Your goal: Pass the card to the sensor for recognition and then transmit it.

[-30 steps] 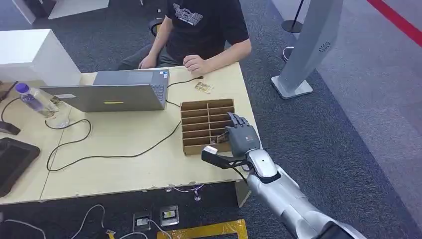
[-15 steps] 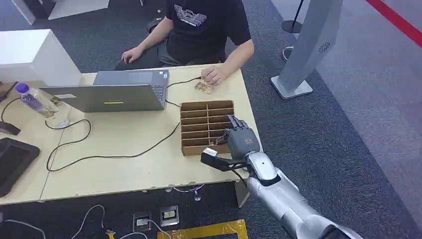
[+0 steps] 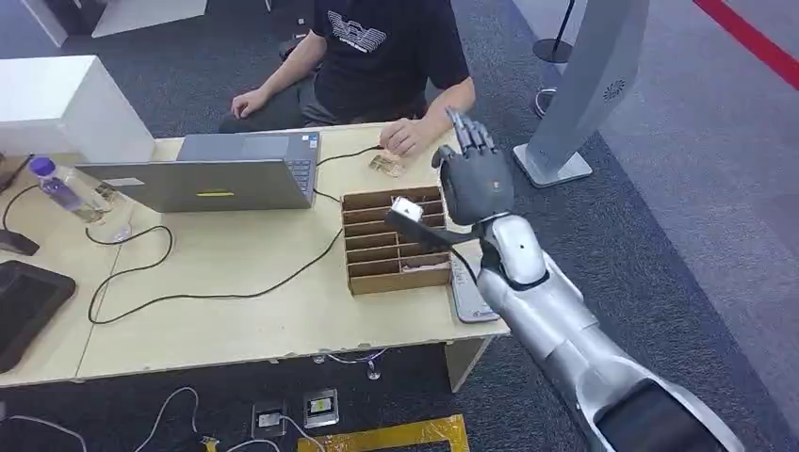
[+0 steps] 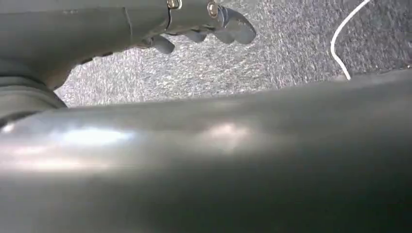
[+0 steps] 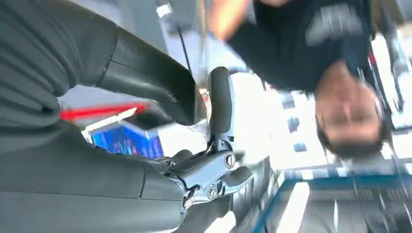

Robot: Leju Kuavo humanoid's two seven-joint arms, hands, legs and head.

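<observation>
My right hand (image 3: 476,179) is raised above the far right corner of the cardboard divider box (image 3: 391,240), fingers pointing up and spread, with nothing visible in it. In the right wrist view the thumb (image 5: 145,77) and one upright finger stand apart with no card between them, facing the seated person (image 5: 335,73). A small yellowish card-like item (image 3: 384,166) lies on the table beside the person's hand (image 3: 405,139). A flat grey device (image 3: 468,294) lies by the table's right edge, next to my forearm. My left hand (image 4: 204,24) hangs over the carpet, holding nothing.
A laptop (image 3: 212,174) with its cable sits mid-table, a water bottle (image 3: 61,188) at the left, a dark pad (image 3: 24,306) at the far left edge. A white pillar stand (image 3: 579,85) rises right of the table. Cables and sockets lie on the floor (image 3: 283,414) below.
My right hand has lifted from the box's near right corner up and toward the person, uncovering the grey device. The person's hand moved to the small yellowish item and stays there.
</observation>
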